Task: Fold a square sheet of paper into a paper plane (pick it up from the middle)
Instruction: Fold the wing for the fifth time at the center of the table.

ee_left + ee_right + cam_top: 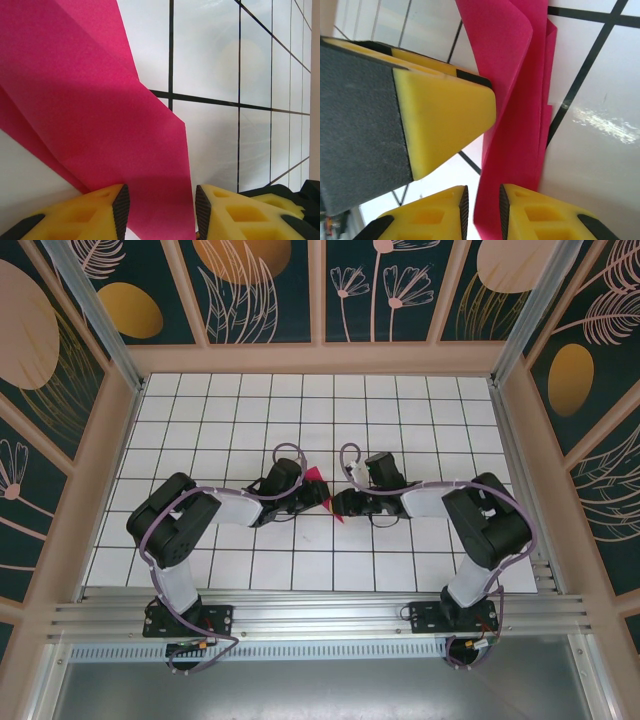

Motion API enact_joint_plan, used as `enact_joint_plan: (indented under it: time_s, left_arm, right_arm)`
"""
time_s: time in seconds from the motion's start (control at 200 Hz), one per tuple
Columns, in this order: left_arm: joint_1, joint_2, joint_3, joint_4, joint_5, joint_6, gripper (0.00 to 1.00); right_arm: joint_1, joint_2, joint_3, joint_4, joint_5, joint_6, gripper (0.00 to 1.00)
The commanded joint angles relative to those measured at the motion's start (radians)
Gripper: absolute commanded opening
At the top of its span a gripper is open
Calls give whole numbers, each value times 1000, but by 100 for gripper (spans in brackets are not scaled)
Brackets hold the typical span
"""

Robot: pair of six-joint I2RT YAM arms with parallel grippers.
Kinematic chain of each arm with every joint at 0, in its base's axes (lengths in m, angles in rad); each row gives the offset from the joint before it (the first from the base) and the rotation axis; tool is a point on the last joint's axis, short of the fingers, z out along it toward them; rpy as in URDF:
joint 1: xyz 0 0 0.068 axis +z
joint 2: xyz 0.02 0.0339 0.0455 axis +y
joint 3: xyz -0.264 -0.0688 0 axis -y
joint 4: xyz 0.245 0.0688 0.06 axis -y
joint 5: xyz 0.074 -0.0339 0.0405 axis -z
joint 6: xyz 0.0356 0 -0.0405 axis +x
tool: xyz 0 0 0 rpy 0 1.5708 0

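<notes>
The magenta-pink sheet of paper (318, 478) is folded into creased layers at the table's middle, and both grippers meet over it. In the left wrist view the paper (100, 125) spreads flat and runs down between the yellow fingers of my left gripper (160, 202), whose pads stand well apart. My right gripper (484, 197) straddles a folded edge of the paper (520, 100). That edge leans against the right pad, with a slit of table showing at the left pad. One left finger (445, 110) hangs close beside this edge. From above, the left gripper (318, 495) and the right gripper (340, 505) nearly touch.
The table is white tiles with black grid lines (300, 410), walled by a wooden frame with dark patterned panels (120, 430). Both arm bases sit on the metal rail (320, 615) at the near edge. Purple cables loop over the two wrists.
</notes>
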Motion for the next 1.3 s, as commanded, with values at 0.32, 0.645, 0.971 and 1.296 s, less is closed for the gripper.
enact_joint_plan:
  time_s: [0.32,0.645,0.971,1.296]
  left_arm:
    - [8,25,17,-111,-64,-19,41]
    - [9,34,30,-123,-62,-24,41]
    - [9,33,30,-125,-62,-24,41]
    - [10,24,31,-129,-64,-23,41]
  right_arm:
    - [111,-91,-7,-43,304,-107,25]
    - [182,-106,-23,-29,382,-160,27]
    - [184,-71,-24,-33,401,-149,26]
    - [183,-56,-35,-17,404,-144,15]
